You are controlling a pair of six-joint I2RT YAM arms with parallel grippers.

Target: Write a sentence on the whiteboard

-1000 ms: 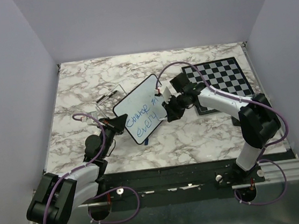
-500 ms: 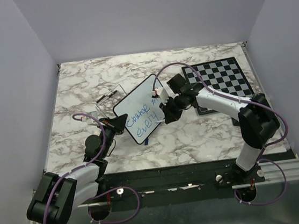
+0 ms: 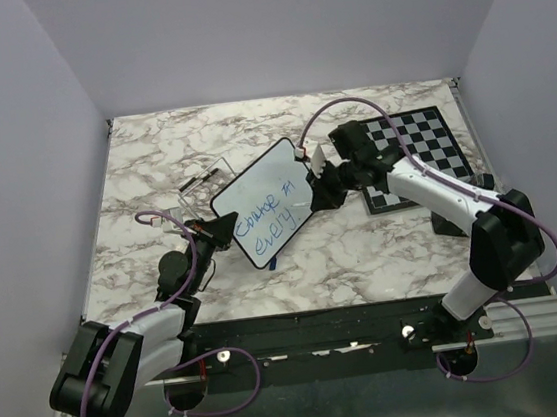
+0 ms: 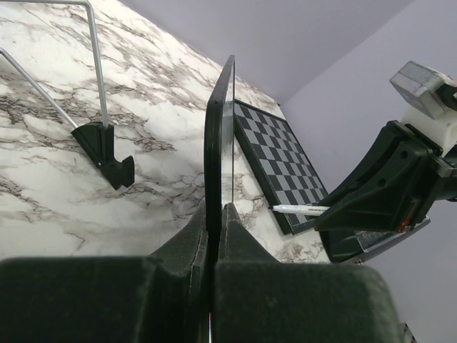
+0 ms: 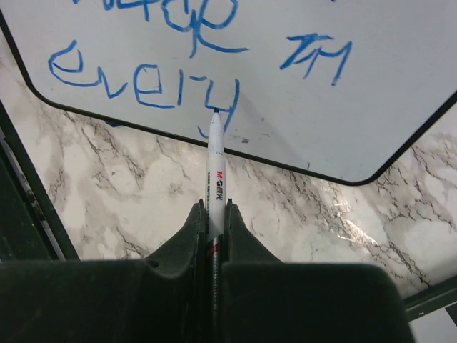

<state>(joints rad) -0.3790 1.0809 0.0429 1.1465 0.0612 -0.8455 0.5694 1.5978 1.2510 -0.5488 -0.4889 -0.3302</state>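
Top external view, items from left to right.

1. left gripper [image 3: 205, 239], mid-table, left of centre; jaws closed tight on the near-left edge of the whiteboard, which the left wrist view shows pinched edge-on between the pads.
2. wire stand [image 4: 107, 150], black foot on the marble, left of centre; apart from the board; not in use.
3. whiteboard [image 3: 268, 205], mid-table, raised off the surface and tilted up; one corner points at the far edge.
4. sentence [image 3: 263, 220], blue lettering in two short lines; the lower line reads "every" [image 5: 143, 86]; a small separate mark sits further along the upper line; from this, you are mid-sentence, with more words to add.
5. marker [image 5: 214, 164], white barrel; tip at the tail of the "y"; the left wrist view shows the tip is well clear of the surface, not in contact.
6. right gripper [image 5: 213, 209], just beside the board's right edge; fingers clamped on the marker barrel.
7. chessboard [image 3: 422, 147], flat by the far-right corner; partly under the right arm.

Handling note, as judgement: you should start the next word clear of the "y"; press lightly, since the board is held at one edge only and may swing; square the tip to the surface; watch the space left before the frame.
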